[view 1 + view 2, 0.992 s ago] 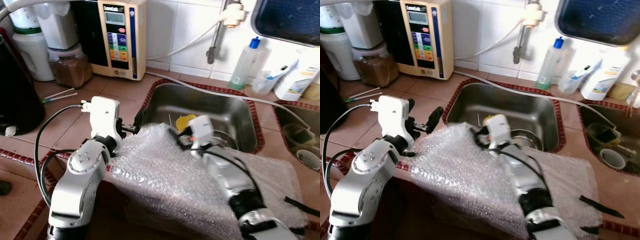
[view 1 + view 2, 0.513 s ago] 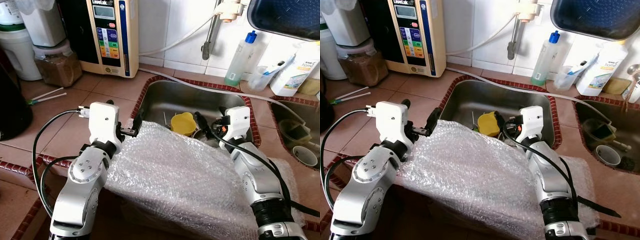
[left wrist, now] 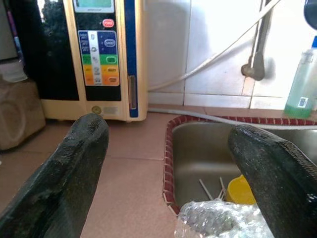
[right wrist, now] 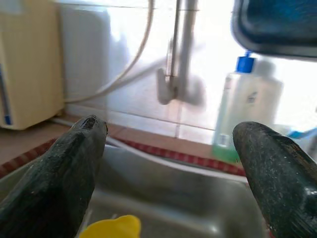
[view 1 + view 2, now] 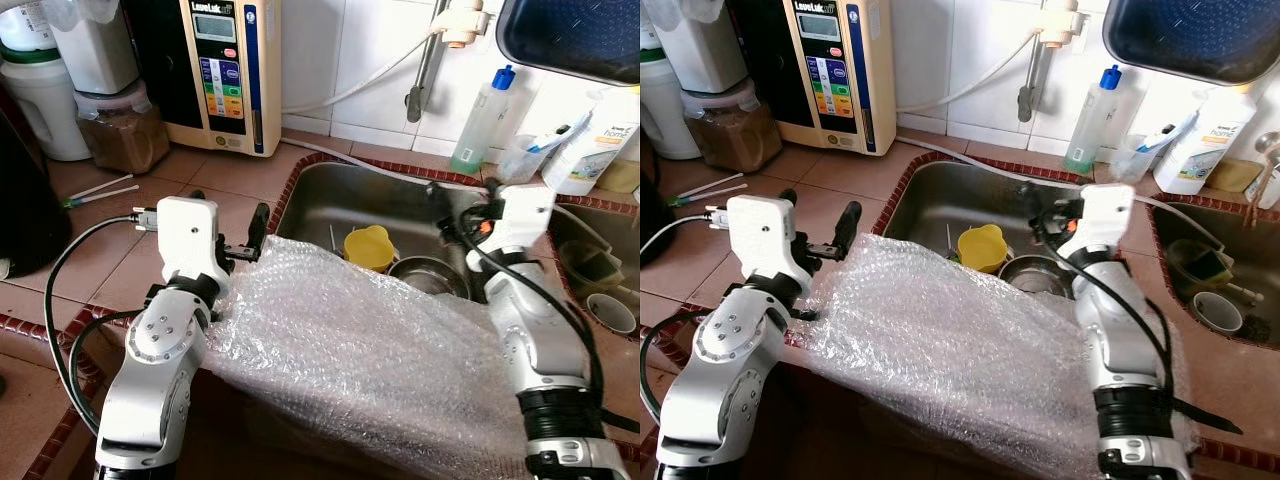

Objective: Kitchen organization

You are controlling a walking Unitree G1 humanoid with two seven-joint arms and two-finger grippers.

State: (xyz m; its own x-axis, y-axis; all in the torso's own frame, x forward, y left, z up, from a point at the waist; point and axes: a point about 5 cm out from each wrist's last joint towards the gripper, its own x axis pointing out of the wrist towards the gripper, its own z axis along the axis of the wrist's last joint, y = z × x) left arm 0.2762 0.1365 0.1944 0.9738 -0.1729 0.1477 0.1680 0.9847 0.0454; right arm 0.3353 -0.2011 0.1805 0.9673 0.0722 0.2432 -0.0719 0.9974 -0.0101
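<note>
A sheet of clear bubble wrap [image 5: 360, 340] drapes over the counter's front edge and the near rim of the steel sink [image 5: 350, 195]. My left gripper [image 5: 230, 215] is open at the wrap's left corner, with a bit of the wrap [image 3: 218, 220] just below its fingertips and nothing between them. My right gripper [image 5: 447, 212] hovers open over the sink, past the wrap's far right edge, holding nothing. A yellow cup [image 5: 368, 247] and a metal bowl [image 5: 428, 277] lie in the sink behind the wrap.
On the back counter are a beige water unit [image 5: 225, 70], a jar [image 5: 125, 135] and a soap bottle [image 5: 478, 125]. A tap pipe [image 5: 430, 55] with a hose hangs over the sink. A second basin [image 5: 600, 290] with cups lies right; a black appliance [image 5: 25, 200] stands left.
My right gripper has lifted off the middle of the bubble wrap and swung right and back over the sink, uncovering the yellow cup and bowl. The left gripper has stayed at the wrap's left corner.
</note>
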